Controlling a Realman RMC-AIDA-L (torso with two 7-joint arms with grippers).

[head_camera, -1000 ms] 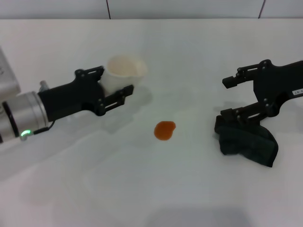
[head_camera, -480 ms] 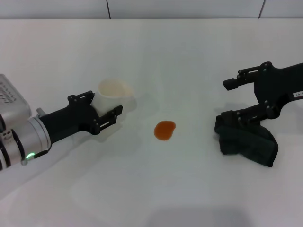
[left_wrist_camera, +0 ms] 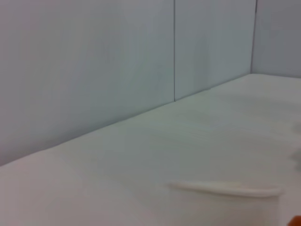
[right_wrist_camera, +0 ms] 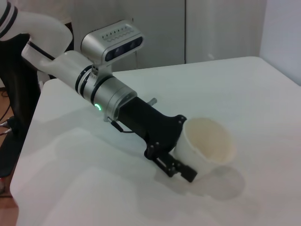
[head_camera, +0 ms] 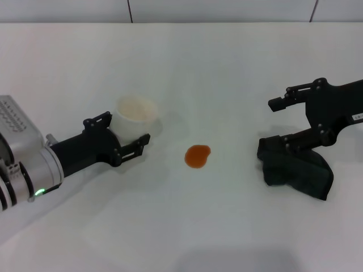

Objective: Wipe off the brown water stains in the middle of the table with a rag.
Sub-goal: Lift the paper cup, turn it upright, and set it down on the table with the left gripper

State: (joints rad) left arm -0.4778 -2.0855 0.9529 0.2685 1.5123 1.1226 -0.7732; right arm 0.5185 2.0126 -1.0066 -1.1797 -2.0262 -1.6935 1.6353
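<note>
The brown water stain (head_camera: pixel 197 156) is a small orange-brown blot in the middle of the white table (head_camera: pixel 227 62). The dark rag (head_camera: pixel 295 170) lies crumpled at the right. My right gripper (head_camera: pixel 275 122) is open above the rag's left edge, with both fingers well above the cloth. My left gripper (head_camera: pixel 122 136) is opening around a white paper cup (head_camera: pixel 136 115), upright low over the table left of the stain. The right wrist view shows that cup (right_wrist_camera: pixel 207 143) in the left gripper (right_wrist_camera: pixel 178 160).
A tiled wall (head_camera: pixel 170 10) runs along the table's far edge. The left wrist view shows the cup's rim (left_wrist_camera: pixel 225 189) and the wall (left_wrist_camera: pixel 94 70) behind the table. In the right wrist view the table's far edge (right_wrist_camera: pixel 42 89) drops off behind the left arm.
My left gripper has drawn back to the left and down with the cup, which now stands more upright and lower. The right gripper, rag and stain have stayed put.
</note>
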